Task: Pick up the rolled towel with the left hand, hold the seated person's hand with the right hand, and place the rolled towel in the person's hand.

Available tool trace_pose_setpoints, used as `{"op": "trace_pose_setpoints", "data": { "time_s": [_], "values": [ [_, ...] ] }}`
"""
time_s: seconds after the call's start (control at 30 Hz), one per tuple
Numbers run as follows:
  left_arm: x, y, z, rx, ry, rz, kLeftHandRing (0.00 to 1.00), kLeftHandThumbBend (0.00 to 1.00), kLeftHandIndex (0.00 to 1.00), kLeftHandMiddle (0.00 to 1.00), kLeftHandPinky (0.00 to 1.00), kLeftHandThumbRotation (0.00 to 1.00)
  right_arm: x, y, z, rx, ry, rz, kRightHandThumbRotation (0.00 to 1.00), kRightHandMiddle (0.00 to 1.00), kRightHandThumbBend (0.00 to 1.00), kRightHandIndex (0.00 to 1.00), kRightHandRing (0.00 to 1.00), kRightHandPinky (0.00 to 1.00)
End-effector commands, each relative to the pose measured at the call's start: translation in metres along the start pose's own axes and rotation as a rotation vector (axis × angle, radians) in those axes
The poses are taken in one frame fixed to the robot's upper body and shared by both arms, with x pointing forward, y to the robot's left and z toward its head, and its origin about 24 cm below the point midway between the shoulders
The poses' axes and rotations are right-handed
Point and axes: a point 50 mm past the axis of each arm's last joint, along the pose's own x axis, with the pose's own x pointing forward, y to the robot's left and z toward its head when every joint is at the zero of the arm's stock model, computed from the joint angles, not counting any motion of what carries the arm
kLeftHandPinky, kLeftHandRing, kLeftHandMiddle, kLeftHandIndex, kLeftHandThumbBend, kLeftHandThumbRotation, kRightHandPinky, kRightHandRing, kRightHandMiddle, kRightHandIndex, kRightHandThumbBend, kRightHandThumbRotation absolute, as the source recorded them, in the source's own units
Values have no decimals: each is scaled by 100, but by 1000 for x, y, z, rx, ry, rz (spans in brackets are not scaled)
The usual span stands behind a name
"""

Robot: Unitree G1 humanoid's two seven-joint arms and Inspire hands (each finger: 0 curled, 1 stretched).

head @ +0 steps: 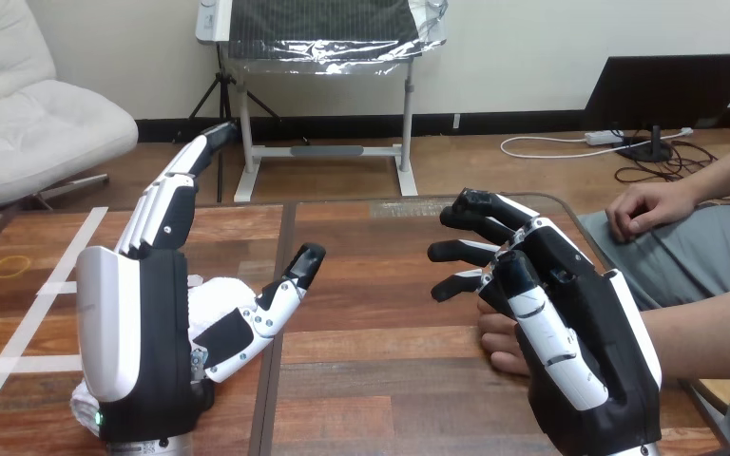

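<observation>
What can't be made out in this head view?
1. Rolled towel: head view, mostly behind the left robot hand; its full shape and any contact with that hand are hidden.
2. Person's hand on the table: head view, largely covered by the right robot hand; whether the two touch cannot be told.

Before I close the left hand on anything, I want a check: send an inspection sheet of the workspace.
Surface: wooden table, white tape lines at its left.
Job's things: towel on the table behind the left hand, not gripped; person's hand on the table, partly hidden by the right hand.
Clutter: nothing seen.
Hands: left hand open, raised, fingers straight; right hand open, contact with the person's hand cannot be told.
Cables: nothing seen on the table.
Surroundings: person's other hand off the table, at right.
</observation>
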Motion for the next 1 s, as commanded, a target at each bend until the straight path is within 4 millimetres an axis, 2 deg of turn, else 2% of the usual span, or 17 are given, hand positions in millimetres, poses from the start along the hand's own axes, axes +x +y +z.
{"op": "trace_pose_setpoints", "data": {
  "time_s": [0.0, 0.77, 0.97],
  "values": [
    [-31, 2, 5, -22, 85, -46, 82, 68, 82, 83, 76, 38, 13, 2, 8, 16, -93, 2, 51, 76, 48, 74, 66, 51],
    [-30, 2, 4, 21, 98, -50, 81, 68, 82, 83, 75, 36, 14, 1, 9, 7, -88, 9, 52, 76, 49, 74, 66, 51],
    [-29, 6, 0, 156, 167, -88, 83, 72, 85, 87, 74, 45, 14, 1, 9, 9, -87, 8, 52, 76, 49, 74, 66, 52]
  ]
}}
